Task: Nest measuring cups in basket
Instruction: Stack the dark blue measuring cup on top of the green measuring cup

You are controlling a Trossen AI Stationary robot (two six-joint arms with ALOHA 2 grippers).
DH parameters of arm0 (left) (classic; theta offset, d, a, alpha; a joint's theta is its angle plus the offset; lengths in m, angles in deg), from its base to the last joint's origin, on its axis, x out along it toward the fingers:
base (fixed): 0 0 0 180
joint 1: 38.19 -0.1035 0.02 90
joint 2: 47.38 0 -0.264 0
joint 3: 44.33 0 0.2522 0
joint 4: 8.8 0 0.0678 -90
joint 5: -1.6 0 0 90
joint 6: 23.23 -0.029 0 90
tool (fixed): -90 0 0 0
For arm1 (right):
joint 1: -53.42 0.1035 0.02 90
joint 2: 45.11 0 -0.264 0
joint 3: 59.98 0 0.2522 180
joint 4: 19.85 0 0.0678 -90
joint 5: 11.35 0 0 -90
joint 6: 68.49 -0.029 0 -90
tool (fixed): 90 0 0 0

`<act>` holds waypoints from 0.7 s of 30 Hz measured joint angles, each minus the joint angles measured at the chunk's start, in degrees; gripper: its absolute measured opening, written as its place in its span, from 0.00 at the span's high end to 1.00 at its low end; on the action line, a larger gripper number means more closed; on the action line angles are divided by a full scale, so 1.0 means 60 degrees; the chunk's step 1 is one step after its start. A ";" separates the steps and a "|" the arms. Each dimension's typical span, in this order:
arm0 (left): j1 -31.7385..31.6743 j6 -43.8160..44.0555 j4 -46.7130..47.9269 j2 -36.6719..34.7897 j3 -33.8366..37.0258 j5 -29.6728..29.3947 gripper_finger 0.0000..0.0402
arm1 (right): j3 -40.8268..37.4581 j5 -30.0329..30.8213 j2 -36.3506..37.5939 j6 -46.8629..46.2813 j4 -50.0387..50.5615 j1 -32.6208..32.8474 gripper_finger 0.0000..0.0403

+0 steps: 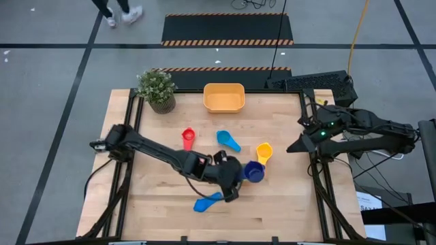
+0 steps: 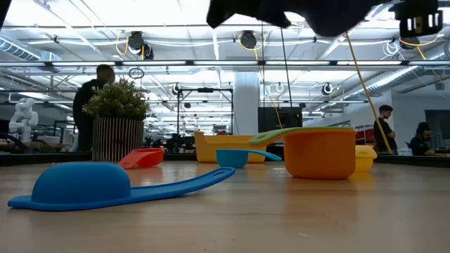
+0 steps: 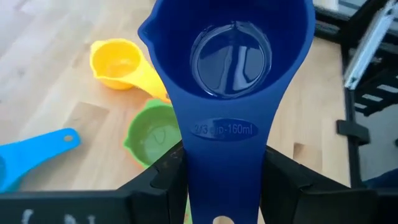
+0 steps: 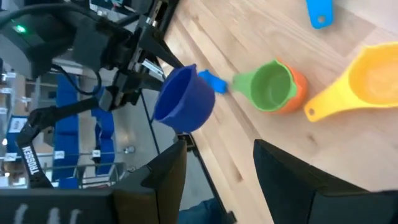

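We see the left gripper [image 1: 235, 182] closed on the handle of the dark blue cup [image 3: 230, 68], lifted over mid-table beside the yellow cup [image 1: 264, 152], while the right gripper [image 1: 294, 145] waits empty and part-open at the table's right edge, the basket [image 1: 224, 97] at the far edge.

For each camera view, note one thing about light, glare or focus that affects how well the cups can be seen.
Left wrist view: ceiling lights glare off the bottom of the dark blue cup. Low view: the left gripper is a dark silhouette against bright lamps; the nearest light blue cup looks soft. High view: lighting is even.
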 joint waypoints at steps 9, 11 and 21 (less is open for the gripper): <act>-0.0041 0.1882 0.0845 0.0786 -0.0498 -0.0057 0.64 | 0.0000 0.0026 0.0429 0.0859 0.0888 0.0000 0.55; -0.0096 0.2602 0.1310 0.0768 -0.0502 -0.0294 0.64 | 0.0000 0.0057 0.0435 0.0963 0.0932 0.0000 0.55; -0.0167 0.3769 0.1616 0.1072 -0.0488 -0.0413 0.63 | 0.0000 0.0285 0.0435 0.1361 0.0881 -0.0004 0.55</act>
